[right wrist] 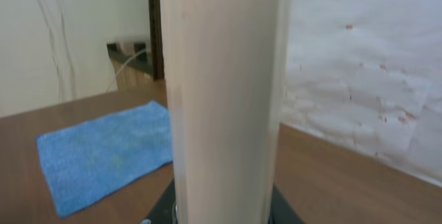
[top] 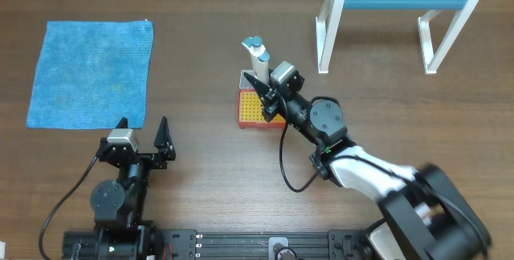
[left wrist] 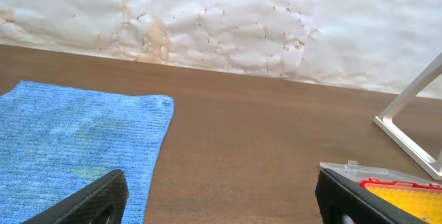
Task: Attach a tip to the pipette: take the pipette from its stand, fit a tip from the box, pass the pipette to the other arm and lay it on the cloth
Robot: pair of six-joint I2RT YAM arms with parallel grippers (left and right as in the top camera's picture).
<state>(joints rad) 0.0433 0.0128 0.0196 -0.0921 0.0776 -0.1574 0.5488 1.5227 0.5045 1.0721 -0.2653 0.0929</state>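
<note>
My right gripper (top: pixel 271 93) is shut on the white pipette (top: pixel 259 58), which stands upright with its blue-grey head up. It hangs over the far edge of the red tip box (top: pixel 250 114) with yellow tips. The pipette's lower end is hidden behind the gripper. Close up in the right wrist view, the pipette's pale barrel (right wrist: pixel 224 92) rises between the dark fingers (right wrist: pixel 284 213). The blue cloth (top: pixel 90 75) lies flat at the far left. My left gripper (top: pixel 143 128) rests open near its base, just in front of the cloth (left wrist: pixel 69 141), holding nothing.
The white pipette stand (top: pixel 401 19) with a blue top bar sits at the far right; one of its legs (left wrist: pixel 411 117) shows beyond the tip box (left wrist: pixel 404 193). Bare wood lies between cloth and box. A pale wall (left wrist: pixel 228 16) bounds the table's far side.
</note>
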